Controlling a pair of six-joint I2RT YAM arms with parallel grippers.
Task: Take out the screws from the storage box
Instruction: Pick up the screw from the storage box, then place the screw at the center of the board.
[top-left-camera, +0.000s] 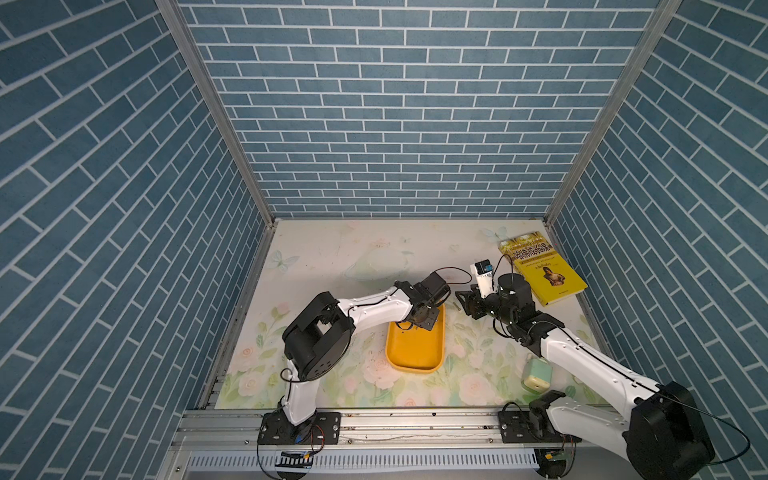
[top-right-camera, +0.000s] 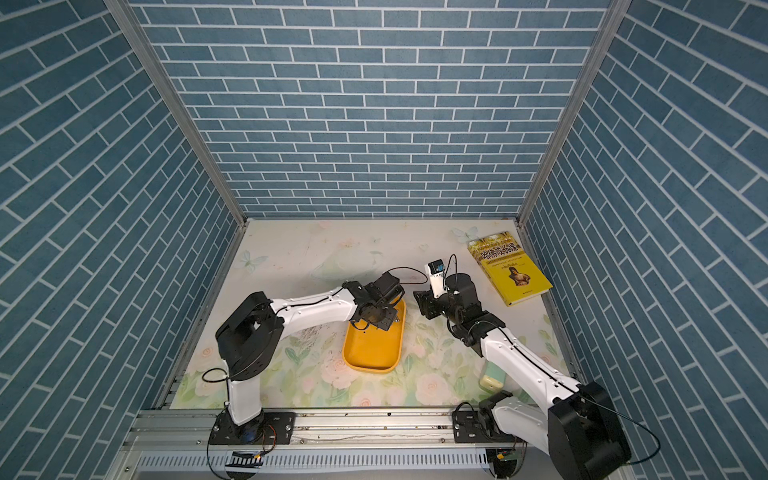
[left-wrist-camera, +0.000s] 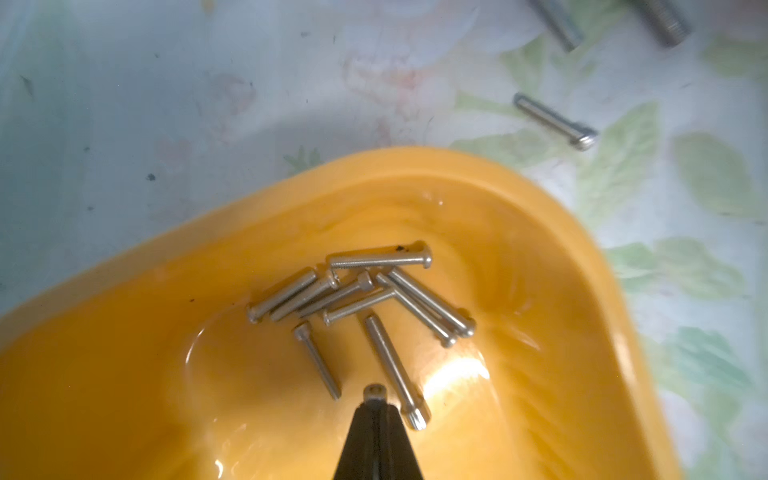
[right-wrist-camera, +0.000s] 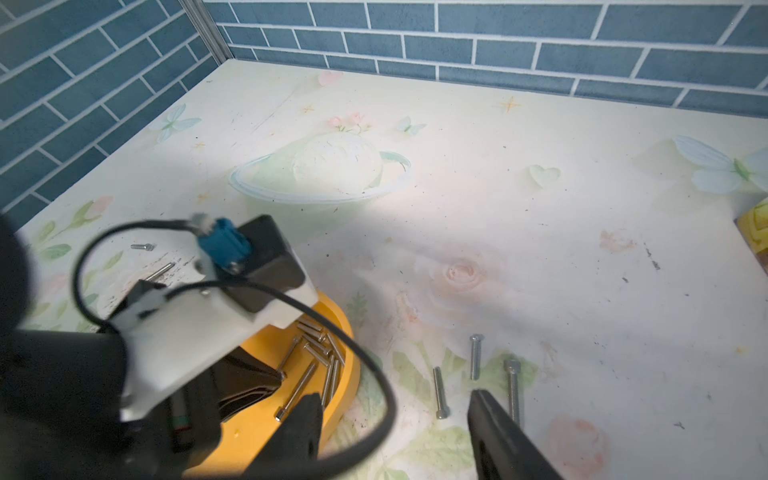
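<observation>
The yellow-orange storage box (top-left-camera: 415, 353) (top-right-camera: 374, 353) lies mid-table. In the left wrist view several silver screws (left-wrist-camera: 365, 291) lie heaped at one rounded end of the storage box (left-wrist-camera: 374, 166). My left gripper (left-wrist-camera: 374, 399) (top-left-camera: 419, 322) is down inside that end, shut on one screw whose head (left-wrist-camera: 374, 391) shows at the fingertips. My right gripper (right-wrist-camera: 395, 397) (top-left-camera: 460, 297) hovers open beside the box wall (right-wrist-camera: 347, 374), holding nothing. Three screws (right-wrist-camera: 440, 392) lie on the table under it; two more (right-wrist-camera: 160, 270) lie beyond the box.
A yellow book (top-left-camera: 544, 270) lies at the back right. A pale green gadget (top-left-camera: 536, 374) sits front right, beside my right arm. Blue brick walls close three sides. My left arm's wrist camera and cable (right-wrist-camera: 232, 266) block part of the right wrist view.
</observation>
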